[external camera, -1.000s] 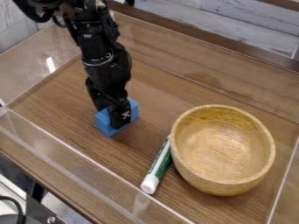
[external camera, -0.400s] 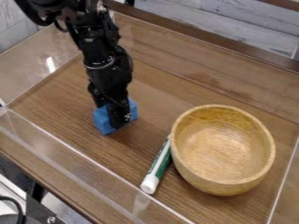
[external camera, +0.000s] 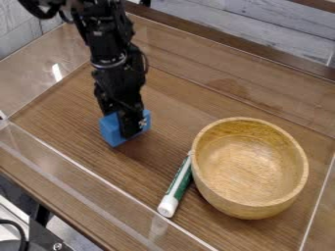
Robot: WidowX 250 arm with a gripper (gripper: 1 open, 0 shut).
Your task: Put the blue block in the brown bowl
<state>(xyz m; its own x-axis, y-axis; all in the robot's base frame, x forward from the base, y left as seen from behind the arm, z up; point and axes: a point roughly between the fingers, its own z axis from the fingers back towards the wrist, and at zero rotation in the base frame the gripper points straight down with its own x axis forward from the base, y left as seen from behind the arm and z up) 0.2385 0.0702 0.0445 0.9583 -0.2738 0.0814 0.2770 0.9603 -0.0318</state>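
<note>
The blue block [external camera: 118,131] sits low over the wooden table, left of centre, with my gripper [external camera: 127,122] pointing straight down and shut on it, black fingers clamping its top. I cannot tell whether the block still touches the table. The brown bowl [external camera: 249,167] stands empty at the right, a good hand's width from the block.
A white-and-green marker pen [external camera: 175,189] lies on the table between the block and the bowl, by the bowl's left rim. Clear plastic walls [external camera: 78,167] run along the table's front and left edges.
The fingers closed on the blue block. Arm and block have shifted slightly left and up in the picture.
</note>
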